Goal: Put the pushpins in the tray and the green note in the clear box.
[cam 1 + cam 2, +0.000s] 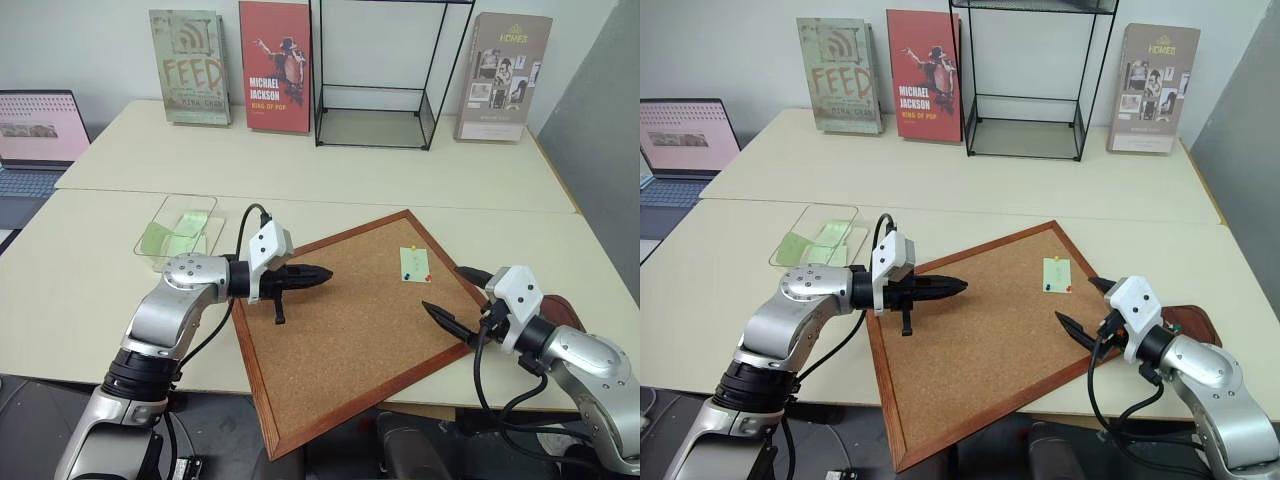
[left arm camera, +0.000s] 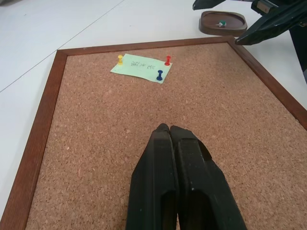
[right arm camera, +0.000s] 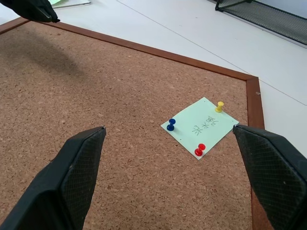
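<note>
Green note (image 3: 200, 125) lies flat on the corkboard (image 1: 350, 330), near the board's far-right corner, pinned by 3 pushpins: yellow (image 3: 219, 106), blue (image 3: 171, 124), red (image 3: 200, 149). Its long axis runs at a slant to the board's nearest edge.

Right gripper (image 1: 457, 296) is the nearer one: spread wide, empty, hovering at the board's right edge, with the note just ahead between its 2 fingers in the right wrist view. Left gripper (image 1: 324, 272) has its fingers pressed together, holding nothing, over the board's left-middle, well apart from the note; the note lies straight ahead of its tips across bare cork.

Tray (image 2: 223, 22) sits off the board's right corner, close behind the right gripper, 1 pin already in it. Clear box (image 1: 180, 232) is far left on the surface, beside the left arm, already holding some green slips.

Judgement: pins favour the right arm. Open cork all round the note, frame edge close on 2 sides.
</note>
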Robot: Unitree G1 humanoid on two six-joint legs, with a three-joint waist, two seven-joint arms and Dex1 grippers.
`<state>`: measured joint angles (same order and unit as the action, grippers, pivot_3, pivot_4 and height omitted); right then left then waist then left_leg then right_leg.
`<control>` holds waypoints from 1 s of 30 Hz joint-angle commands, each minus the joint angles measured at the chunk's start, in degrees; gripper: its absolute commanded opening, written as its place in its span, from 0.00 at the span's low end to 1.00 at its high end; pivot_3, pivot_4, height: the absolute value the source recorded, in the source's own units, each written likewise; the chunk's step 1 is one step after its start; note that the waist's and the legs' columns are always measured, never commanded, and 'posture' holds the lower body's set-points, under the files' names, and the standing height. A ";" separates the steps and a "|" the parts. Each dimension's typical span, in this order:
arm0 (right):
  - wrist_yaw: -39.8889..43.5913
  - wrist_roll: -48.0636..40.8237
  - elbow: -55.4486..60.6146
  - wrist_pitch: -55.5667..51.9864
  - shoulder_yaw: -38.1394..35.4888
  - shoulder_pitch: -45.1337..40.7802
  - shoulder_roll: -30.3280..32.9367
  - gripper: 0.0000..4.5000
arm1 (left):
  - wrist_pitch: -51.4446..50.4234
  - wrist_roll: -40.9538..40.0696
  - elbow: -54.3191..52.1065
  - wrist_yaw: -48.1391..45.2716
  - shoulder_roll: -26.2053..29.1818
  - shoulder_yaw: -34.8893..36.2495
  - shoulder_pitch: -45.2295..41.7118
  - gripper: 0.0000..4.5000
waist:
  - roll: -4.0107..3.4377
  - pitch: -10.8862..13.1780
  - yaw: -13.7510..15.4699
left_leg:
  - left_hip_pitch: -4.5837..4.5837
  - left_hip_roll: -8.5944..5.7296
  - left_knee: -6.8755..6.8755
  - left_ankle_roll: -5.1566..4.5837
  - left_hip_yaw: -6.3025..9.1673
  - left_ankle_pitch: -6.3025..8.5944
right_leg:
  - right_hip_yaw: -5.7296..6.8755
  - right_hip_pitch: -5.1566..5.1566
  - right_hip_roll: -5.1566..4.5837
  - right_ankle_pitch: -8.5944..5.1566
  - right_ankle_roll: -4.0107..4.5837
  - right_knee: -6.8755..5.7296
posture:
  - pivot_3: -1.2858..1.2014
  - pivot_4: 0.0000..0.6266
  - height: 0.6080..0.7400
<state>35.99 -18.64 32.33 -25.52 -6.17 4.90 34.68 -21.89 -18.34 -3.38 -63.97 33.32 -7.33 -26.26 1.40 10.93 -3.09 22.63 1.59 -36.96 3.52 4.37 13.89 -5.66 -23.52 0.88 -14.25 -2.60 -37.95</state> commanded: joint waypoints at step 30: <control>-9.51 10.97 -34.92 0.00 9.84 -31.30 -11.30 0.91 | 14.19 12.35 19.48 4.93 -11.08 -8.49 -3.05 0.00 | -0.06 -0.03 -0.27 | -0.01 -0.02 0.01 -0.01 0.01 0.00 | 0.00 0.00 0.02 0.20 -0.32 -0.04 | 0.52 0.24 1.00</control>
<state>26.07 -8.48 -1.83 -28.16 3.27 -24.37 23.83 -7.20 -6.64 16.41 -58.93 21.67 -15.57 -29.60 1.35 10.90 -3.36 22.62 1.57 -36.94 3.51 4.39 13.89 -5.67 -23.52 0.90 -14.05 -2.91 -38.00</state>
